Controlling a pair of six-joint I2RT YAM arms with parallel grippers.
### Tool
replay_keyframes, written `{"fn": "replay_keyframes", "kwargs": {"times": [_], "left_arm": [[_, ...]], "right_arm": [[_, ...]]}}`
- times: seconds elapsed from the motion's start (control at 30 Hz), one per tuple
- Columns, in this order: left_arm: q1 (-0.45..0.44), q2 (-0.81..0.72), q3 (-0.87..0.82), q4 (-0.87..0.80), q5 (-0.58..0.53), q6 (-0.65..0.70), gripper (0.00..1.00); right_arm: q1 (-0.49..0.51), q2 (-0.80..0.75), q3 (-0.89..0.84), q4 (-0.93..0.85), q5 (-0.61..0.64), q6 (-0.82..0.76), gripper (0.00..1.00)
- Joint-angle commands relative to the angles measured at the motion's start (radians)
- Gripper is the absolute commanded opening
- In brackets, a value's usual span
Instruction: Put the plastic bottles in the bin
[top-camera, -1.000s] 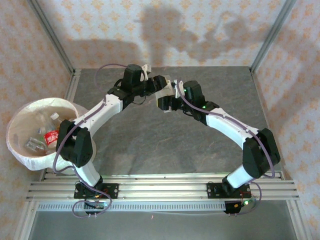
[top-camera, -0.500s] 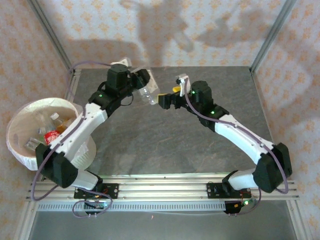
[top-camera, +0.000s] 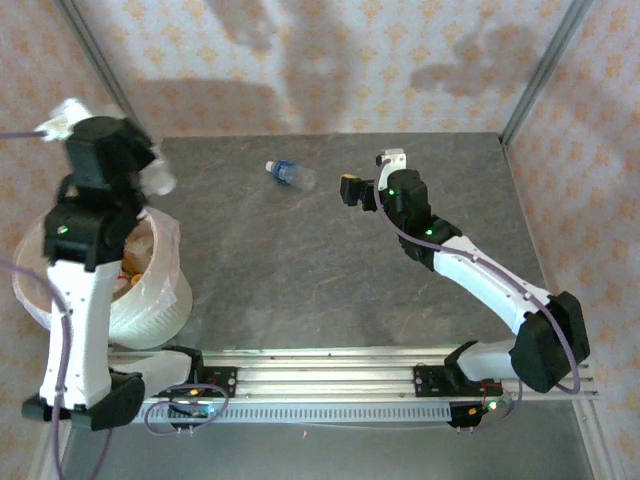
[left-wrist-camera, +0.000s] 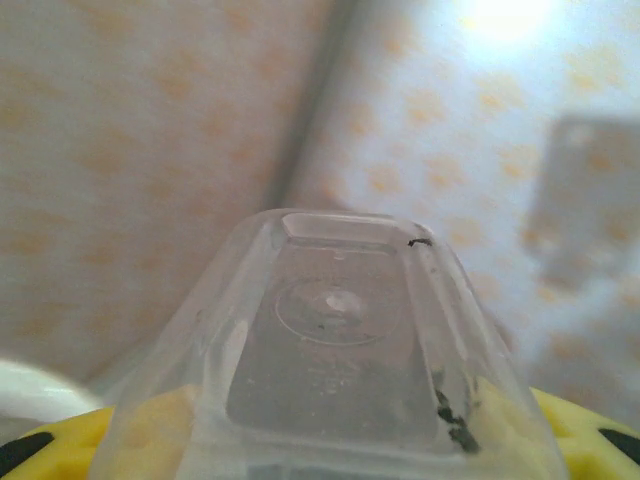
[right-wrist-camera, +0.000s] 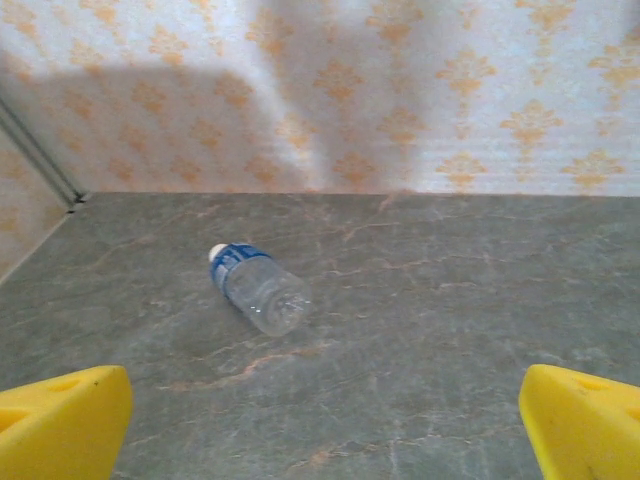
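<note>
My left gripper (top-camera: 140, 170) is raised high above the bin (top-camera: 155, 300) at the left table edge, shut on a clear plastic bottle (top-camera: 160, 181). In the left wrist view the clear bottle's squarish base (left-wrist-camera: 338, 345) points away from the camera, and the left gripper (left-wrist-camera: 320, 445) grips it between yellow fingers (left-wrist-camera: 590, 430). A second clear bottle with a blue label and white cap (top-camera: 290, 175) lies on its side on the far table. My right gripper (top-camera: 352, 190) hovers open just right of it. In the right wrist view the blue-label bottle (right-wrist-camera: 258, 290) lies ahead of the right gripper (right-wrist-camera: 320, 430).
My left arm hides most of the bin; orange and clear bottles (top-camera: 135, 255) show inside. The grey stone table (top-camera: 300, 270) is enclosed by patterned walls (top-camera: 400, 60) with metal corner posts (top-camera: 540, 70). An aluminium rail (top-camera: 320, 375) runs along the near edge.
My left arm swung from the table's far middle up and left to above the bin, carrying the clear bottle. The right gripper stayed near the far middle. The blue-label bottle now shows on the table.
</note>
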Motion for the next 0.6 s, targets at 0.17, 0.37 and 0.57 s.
{"fn": "replay_keyframes", "kwargs": {"times": [0.17,0.37,0.57], "left_arm": [[0.578,0.134,0.182,-0.415,0.595,0.149,0.47],[0.725,0.140,0.002,-0.322,0.847,0.098,0.45],[0.751,0.144,-0.120,-0.258,0.925,0.087,0.48]], "right_arm": [[-0.006,0.025,0.009,-0.075,0.151,0.037,1.00],[-0.009,0.025,0.009,-0.124,0.189,0.035,0.99],[-0.010,0.038,0.016,-0.151,0.179,0.045,0.99]]}}
